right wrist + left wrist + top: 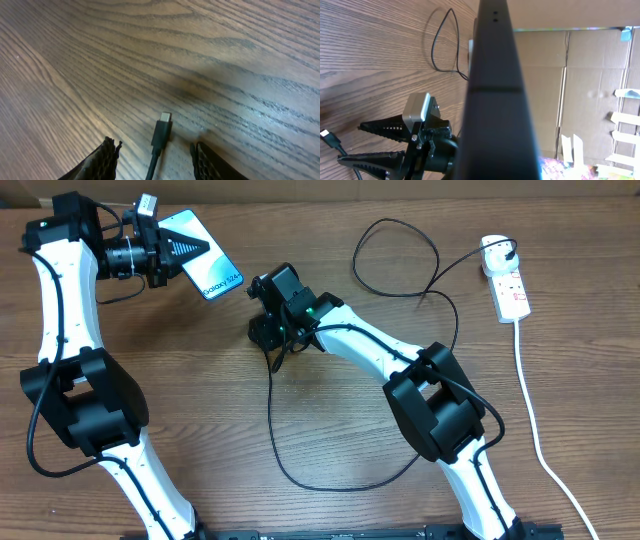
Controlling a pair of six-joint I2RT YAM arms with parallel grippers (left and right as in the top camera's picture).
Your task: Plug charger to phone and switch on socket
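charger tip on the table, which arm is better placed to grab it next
Right. The right gripper has open jaws either side of the charger tip lying on the table. The left gripper is shut on the phone, away from it.

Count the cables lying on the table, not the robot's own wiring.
2. The thin black charger runs from the socket at the far right to its tip between the open fingers of the right gripper. The thick white cord leaves the socket toward the near right edge.

The phone [495, 100] looks blurred edge-on; socket [512, 292] switch too small.
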